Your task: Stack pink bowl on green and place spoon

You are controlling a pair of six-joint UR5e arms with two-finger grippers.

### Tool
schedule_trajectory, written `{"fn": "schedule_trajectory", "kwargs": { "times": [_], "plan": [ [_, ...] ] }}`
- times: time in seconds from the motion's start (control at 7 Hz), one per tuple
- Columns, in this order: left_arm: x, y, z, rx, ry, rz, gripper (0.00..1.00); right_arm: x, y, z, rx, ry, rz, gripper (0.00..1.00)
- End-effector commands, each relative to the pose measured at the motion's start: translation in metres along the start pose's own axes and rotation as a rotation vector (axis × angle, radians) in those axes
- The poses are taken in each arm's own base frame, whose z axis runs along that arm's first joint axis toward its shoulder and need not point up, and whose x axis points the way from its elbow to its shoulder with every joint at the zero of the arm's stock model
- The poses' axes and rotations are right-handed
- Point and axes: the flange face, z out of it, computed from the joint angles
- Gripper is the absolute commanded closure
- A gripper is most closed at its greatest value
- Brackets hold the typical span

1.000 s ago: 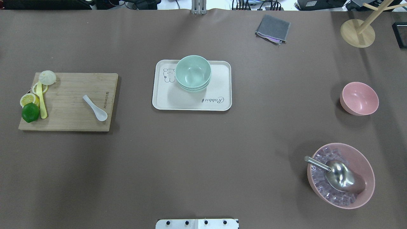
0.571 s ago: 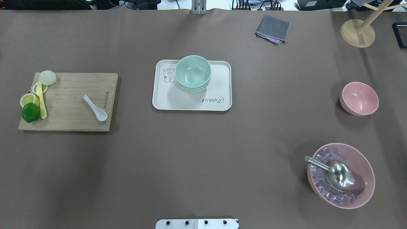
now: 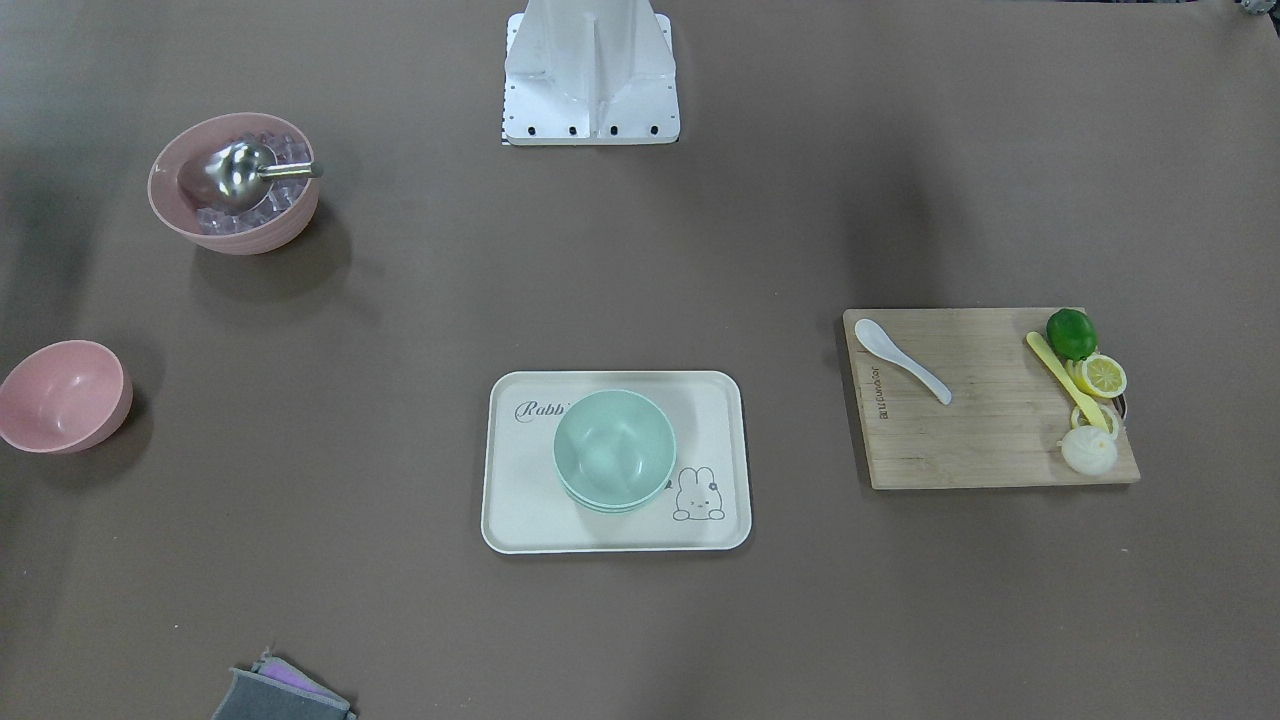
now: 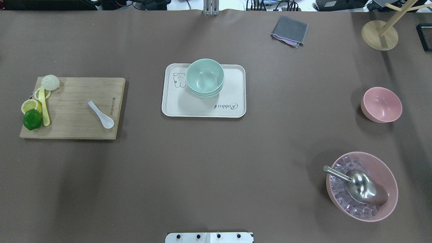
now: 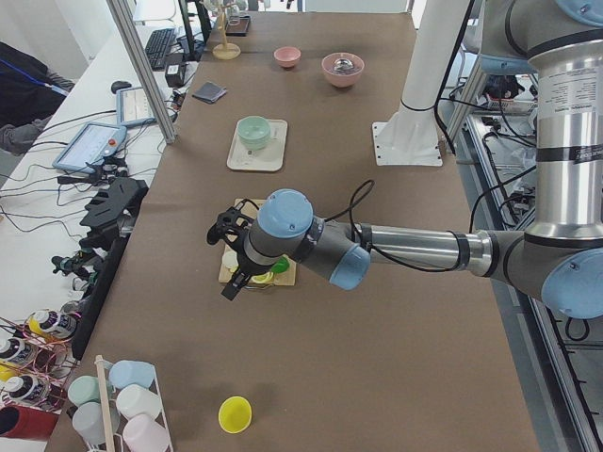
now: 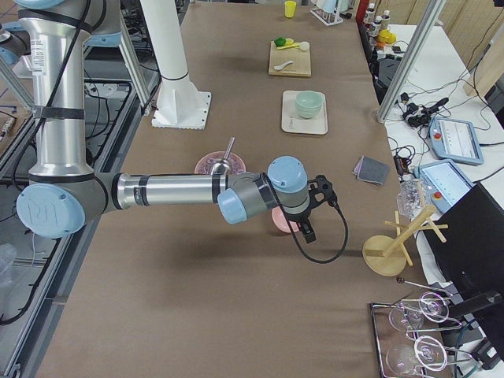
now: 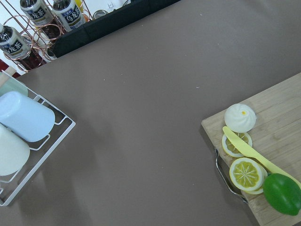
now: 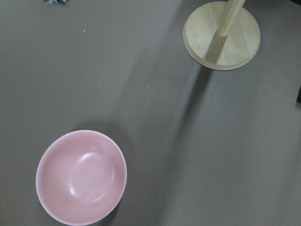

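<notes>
The small pink bowl (image 4: 381,104) stands upright on the table at the right; it also shows in the right wrist view (image 8: 81,177). Stacked green bowls (image 4: 205,77) sit on the cream tray (image 4: 233,101) at the centre. A white spoon (image 4: 101,114) lies on the wooden cutting board (image 4: 77,128) at the left. My left gripper (image 5: 236,281) hovers over the board's outer end. My right gripper (image 6: 305,228) hovers beside the pink bowl. Both show only in the side views, and both are open.
A large pink bowl (image 4: 388,175) with ice cubes and a metal scoop (image 4: 357,184) stands front right. A lime (image 4: 32,119), lemon slices, a bun and a yellow knife lie at the board's left end. A grey cloth (image 4: 289,30) and a wooden stand (image 4: 379,35) are at the back.
</notes>
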Motion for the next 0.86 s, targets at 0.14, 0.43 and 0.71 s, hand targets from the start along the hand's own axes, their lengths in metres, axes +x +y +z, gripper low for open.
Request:
{"fn": "schedule_trajectory", "kwargs": {
  "times": [0.14,0.43,0.71],
  "plan": [
    [0.001,0.0,0.001,0.019,0.022,0.001,0.02,-0.078,-0.03,0.086,-0.113,0.023,0.142,0.0],
    [0.002,0.001,0.001,0.02,0.022,0.002,0.02,-0.062,-0.013,0.127,-0.075,0.014,0.193,0.07],
    [0.002,0.001,0.001,0.021,0.022,0.003,0.02,-0.051,0.008,0.162,0.0,-0.009,0.3,0.17]
  ]
}}
